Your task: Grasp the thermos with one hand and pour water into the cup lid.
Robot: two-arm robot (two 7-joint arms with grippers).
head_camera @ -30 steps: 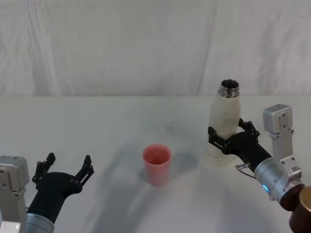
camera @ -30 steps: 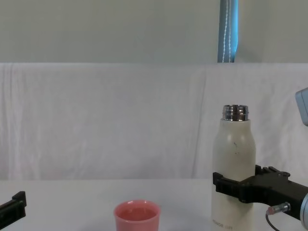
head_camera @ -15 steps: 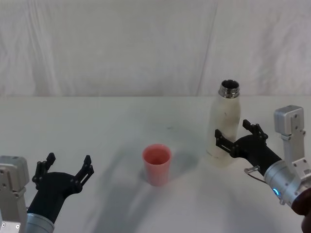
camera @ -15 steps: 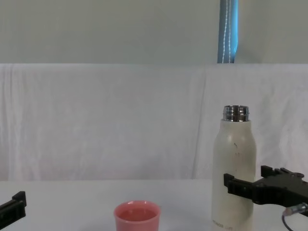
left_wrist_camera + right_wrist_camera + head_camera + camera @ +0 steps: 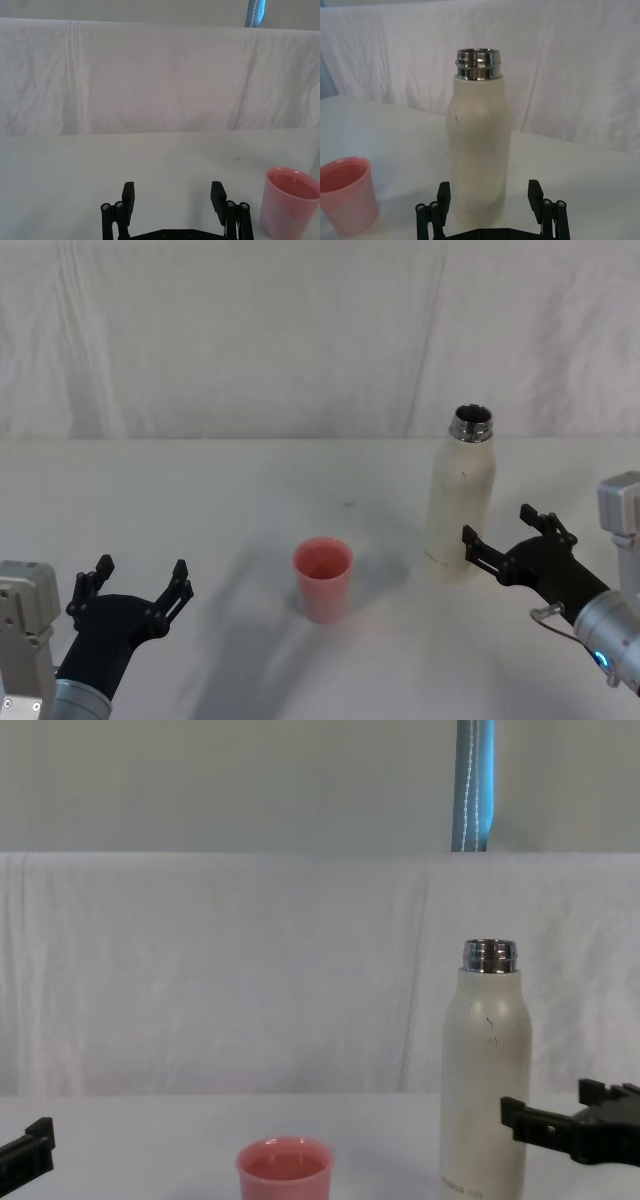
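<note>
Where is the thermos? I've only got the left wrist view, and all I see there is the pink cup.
Observer: The thermos stands upright on the table, to the right of the cup lid and a little farther back.
Operator: Is anything holding it?
Observer: No. The right tool is open just to its right, gripping nothing.
Operator: Is it capped?
Observer: No, the steel neck is open at the top.
</note>
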